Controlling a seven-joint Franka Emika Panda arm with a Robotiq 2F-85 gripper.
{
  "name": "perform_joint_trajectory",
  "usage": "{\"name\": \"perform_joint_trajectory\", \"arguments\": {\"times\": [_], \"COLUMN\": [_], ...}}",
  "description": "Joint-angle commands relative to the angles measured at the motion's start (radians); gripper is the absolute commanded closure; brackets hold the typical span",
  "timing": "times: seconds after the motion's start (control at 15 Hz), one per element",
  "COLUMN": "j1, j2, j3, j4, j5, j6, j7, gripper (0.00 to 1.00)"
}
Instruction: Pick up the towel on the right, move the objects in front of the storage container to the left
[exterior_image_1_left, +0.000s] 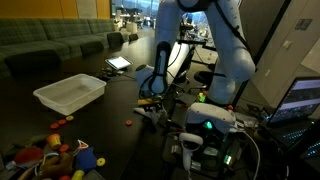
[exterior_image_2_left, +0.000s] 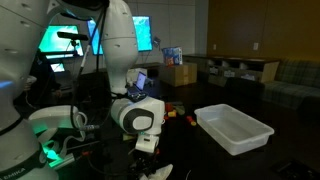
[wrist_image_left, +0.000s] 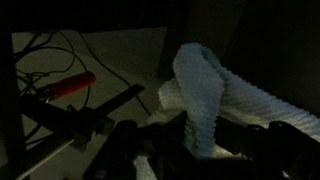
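A pale, ribbed towel (wrist_image_left: 205, 95) fills the middle of the wrist view, bunched into a fold that runs down between the dark jaws. My gripper (wrist_image_left: 195, 148) is shut on that fold. In both exterior views the gripper (exterior_image_1_left: 154, 111) (exterior_image_2_left: 147, 145) hangs low over the dark table, with a pale bit of towel (exterior_image_2_left: 157, 172) below it. The white storage container (exterior_image_1_left: 70, 93) (exterior_image_2_left: 234, 128) stands open on the table. Several small colourful toys (exterior_image_1_left: 55, 150) lie in front of it.
A red-handled tool (wrist_image_left: 68, 87) and black cables lie beside the towel. A small red piece (exterior_image_1_left: 127, 122) sits alone on the table. Monitors (exterior_image_2_left: 70, 40), cardboard boxes (exterior_image_2_left: 178, 73) and a green sofa (exterior_image_1_left: 50, 45) ring the dim room.
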Motion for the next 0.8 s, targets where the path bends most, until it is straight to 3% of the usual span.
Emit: {"name": "perform_joint_trajectory", "arguments": {"times": [0.0,0.27,0.73], "j1": [-0.006,0.003,0.011], "j2": [0.061,0.095,0.157], "j3": [0.041,0.057,0.059], "j4": [0.050,0.113,0.309], "j5": [0.135,0.238,0.319], "j6": [0.017,0.003,-0.050], "j7": [-0.111,-0.197,-0.292], "gripper": [0.96,0.96,0.96]}}
